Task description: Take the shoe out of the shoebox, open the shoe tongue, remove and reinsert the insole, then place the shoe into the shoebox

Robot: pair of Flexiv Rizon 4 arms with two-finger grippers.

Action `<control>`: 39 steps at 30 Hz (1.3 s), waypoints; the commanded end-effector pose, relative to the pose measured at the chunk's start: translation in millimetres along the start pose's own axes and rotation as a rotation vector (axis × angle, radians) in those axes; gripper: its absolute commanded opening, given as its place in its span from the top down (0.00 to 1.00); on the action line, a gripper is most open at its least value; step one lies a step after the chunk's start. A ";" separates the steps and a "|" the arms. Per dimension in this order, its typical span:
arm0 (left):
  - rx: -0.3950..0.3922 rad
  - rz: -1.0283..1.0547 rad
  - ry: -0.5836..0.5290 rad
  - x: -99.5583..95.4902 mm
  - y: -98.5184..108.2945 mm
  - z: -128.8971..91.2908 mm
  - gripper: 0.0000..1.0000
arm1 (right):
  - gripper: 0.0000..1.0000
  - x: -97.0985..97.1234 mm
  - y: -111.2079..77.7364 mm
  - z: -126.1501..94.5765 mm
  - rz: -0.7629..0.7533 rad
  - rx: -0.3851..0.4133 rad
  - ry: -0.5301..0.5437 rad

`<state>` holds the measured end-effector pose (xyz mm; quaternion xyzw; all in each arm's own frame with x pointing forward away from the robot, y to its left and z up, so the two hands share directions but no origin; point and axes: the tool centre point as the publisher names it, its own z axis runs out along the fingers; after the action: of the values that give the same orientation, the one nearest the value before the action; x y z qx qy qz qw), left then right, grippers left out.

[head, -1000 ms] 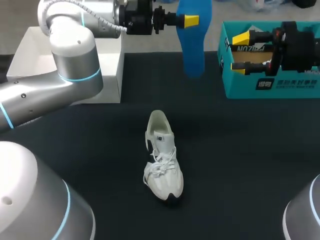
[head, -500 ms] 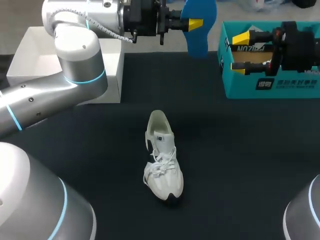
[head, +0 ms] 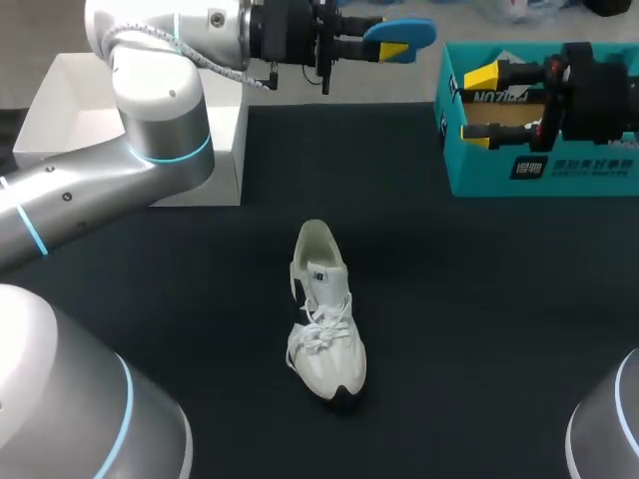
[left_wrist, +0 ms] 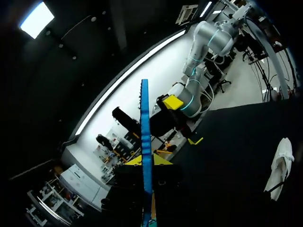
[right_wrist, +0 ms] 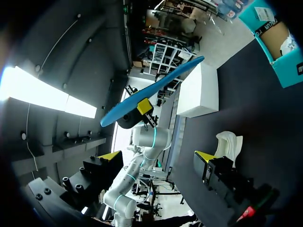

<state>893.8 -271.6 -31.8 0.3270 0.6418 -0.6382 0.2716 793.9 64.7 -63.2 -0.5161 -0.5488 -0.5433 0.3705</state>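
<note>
- The left claw [head: 387, 42] is clamping the blue insole [head: 407, 28] between its two fingers and is holding it up in the air, standing steeply on end. In the left wrist view the insole [left_wrist: 145, 142] is showing edge-on, running up the picture between the yellow tips.
- The shoe [head: 324, 319] is sitting upright on the dark counter [head: 499, 299], well below the left claw and off to one side of it. It is well apart from both claws, and nothing is touching it.
- The right claw [head: 481, 104] is hanging with its fingers spread and nothing between them. The teal shoebox [head: 559, 170] is lying just beside and below it, open at the top.
- In the right wrist view the shoe [right_wrist: 229, 142] is lying ahead of the spread fingers, with the insole [right_wrist: 151, 92] raised beyond it.
- A white box [head: 215, 140] is sitting on the counter under the left arm, behind the left claw.
- Judging progress: the shoe is out of the shoebox and the insole is out of the shoe, so the task is looking roughly half done. Whether the tongue is fully folded open is hard to tell from here.
- What is remaining: sliding the insole back into the shoe and seating it flat, then lifting the shoe into the shoebox.
- The free right claw is looking well placed to steady the shoe while the insole is going back in.
</note>
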 end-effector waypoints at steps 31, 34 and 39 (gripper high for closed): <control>-0.017 1.079 -0.226 42.4 -14.6 8.9 1.00 | 0.00 -0.7 0.9 2.4 0.001 0.000 0.000; -0.013 1.050 -0.234 46.3 -18.3 9.6 1.00 | 0.00 -0.7 0.9 2.4 0.001 0.000 0.000; -0.032 1.007 -0.238 49.2 -20.9 6.4 1.00 | 0.00 -0.7 0.9 2.4 0.001 0.000 0.000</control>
<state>852.1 -275.1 -53.9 0.5261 0.3727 -0.4545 0.6146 793.5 65.0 -63.5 -0.5161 -0.5486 -0.5436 0.3704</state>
